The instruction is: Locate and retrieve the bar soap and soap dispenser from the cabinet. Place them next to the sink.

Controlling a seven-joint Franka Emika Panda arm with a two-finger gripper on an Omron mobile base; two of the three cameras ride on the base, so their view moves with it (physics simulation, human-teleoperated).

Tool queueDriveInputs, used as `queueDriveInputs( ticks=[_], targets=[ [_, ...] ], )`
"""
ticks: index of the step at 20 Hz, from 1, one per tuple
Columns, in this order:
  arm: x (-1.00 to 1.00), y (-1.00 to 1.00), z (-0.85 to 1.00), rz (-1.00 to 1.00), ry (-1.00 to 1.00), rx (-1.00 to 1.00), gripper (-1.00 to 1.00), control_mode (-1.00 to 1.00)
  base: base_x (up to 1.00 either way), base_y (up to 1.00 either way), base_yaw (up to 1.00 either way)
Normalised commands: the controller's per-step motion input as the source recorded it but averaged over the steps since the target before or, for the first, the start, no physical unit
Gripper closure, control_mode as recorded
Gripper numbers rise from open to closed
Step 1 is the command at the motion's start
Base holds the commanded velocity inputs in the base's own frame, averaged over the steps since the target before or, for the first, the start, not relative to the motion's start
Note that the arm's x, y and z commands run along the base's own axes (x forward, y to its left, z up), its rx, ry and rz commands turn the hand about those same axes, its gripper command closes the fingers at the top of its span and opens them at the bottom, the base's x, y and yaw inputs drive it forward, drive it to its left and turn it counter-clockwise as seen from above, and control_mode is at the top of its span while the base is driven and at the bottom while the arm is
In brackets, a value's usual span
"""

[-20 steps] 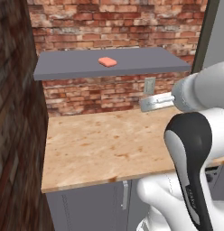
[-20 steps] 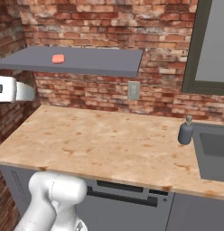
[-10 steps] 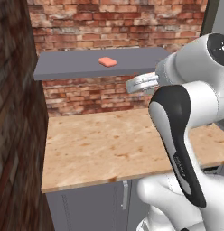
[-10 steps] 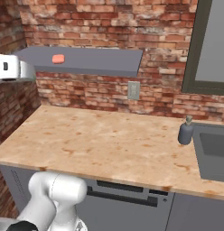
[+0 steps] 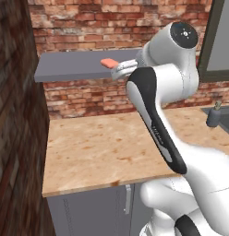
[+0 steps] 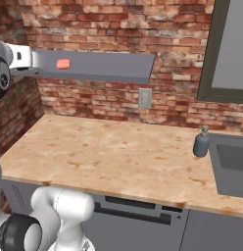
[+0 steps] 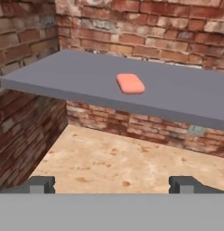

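While jaws (image 7: 112, 185) hang wide open, empty, short of cabinet (image 7: 186, 101) front edge, bar soap (image 7: 130, 83) lies flat mid-shelf. You risk clipping edge or nudging flat bar toward wall. Soap dispenser (image 6: 201, 143) already on counter (image 6: 113, 157) beside sink (image 6: 233, 164).

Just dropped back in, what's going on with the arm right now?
The arm is raised toward the cabinet, with the open, empty claw facing the bar soap, which lies flat on the grey shelf and is not yet touched. The soap dispenser already stands on the wooden counter right beside the sink. So the dispenser half looks done, and the bar soap is what remains to fetch.
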Motion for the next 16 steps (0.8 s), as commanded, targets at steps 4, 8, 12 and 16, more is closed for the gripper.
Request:
queueDriveInputs(
  ticks=[4, 8, 12, 16],
  targets=[
    [0.88, 0.04, 0.01, 0.0, 0.0, -0.01, -1.0, -1.0, 0.0, 0.0, 0.0],
    [0.81, 0.0, 0.0, 0.0, 0.0, 0.0, -1.0, -1.0, 0.0, 0.0, 0.0],
    [0.44, -0.05, -0.12, -0.01, 0.11, 0.0, -1.0, -1.0, 0.0, 0.0, 0.0],
    [0.44, 0.0, -0.08, 0.0, 0.07, -0.01, -1.0, -1.0, 0.0, 0.0, 0.0]
  ],
)
